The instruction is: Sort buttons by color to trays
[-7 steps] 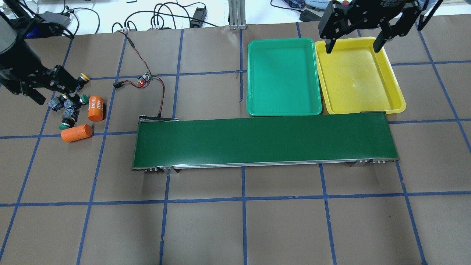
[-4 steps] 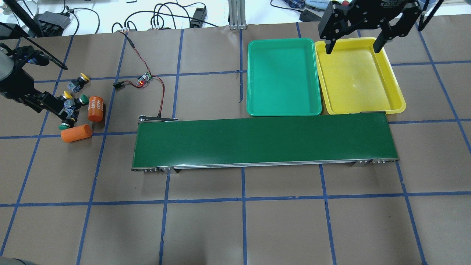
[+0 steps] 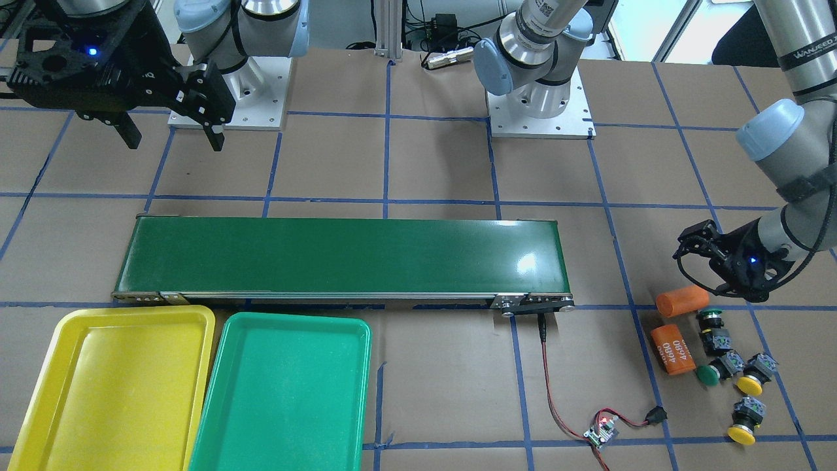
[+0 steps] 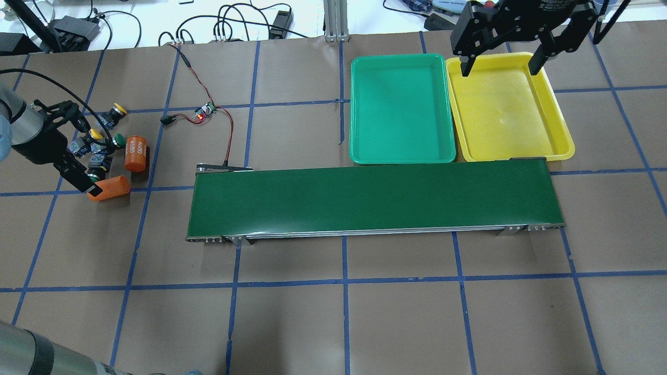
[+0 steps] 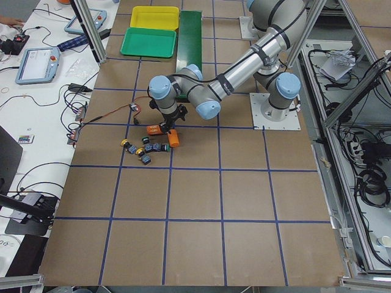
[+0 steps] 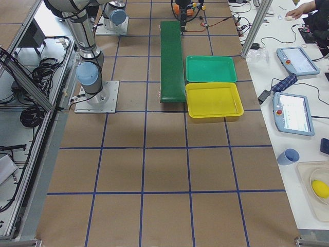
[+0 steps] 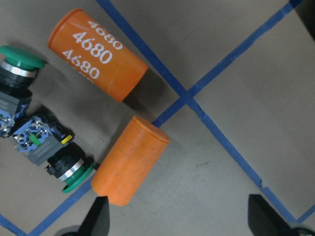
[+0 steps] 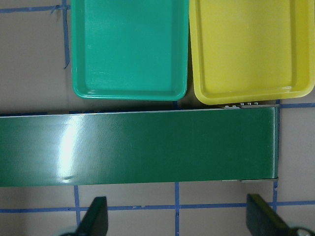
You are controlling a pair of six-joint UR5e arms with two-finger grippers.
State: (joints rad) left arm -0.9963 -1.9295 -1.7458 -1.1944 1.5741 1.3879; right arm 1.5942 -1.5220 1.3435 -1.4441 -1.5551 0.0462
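Conveyor belt, long, dark green (image 4: 365, 200), across brown taped table (image 4: 406, 323). Off its left end: left gripper (image 7: 178, 220), fingers spread wide, holding nothing, over plain orange cylinder (image 7: 130, 167); orange cylinder marked "4680" (image 7: 98, 61) alongside. Beside these, on table: green mushroom-cap push button (image 3: 713, 327), second green button (image 3: 719, 368), yellow button (image 3: 755, 374), second yellow button (image 3: 745, 422). Farthest: shallow green plastic tray (image 4: 401, 158) and shallow yellow plastic tray (image 4: 566, 140) side by side behind belt; right gripper (image 4: 499, 69), fingers wide apart, empty, high above belt.

Trays (image 4: 401, 158) sit beyond the belt (image 4: 372, 200); buttons (image 4: 119, 139) cluster off its left end.
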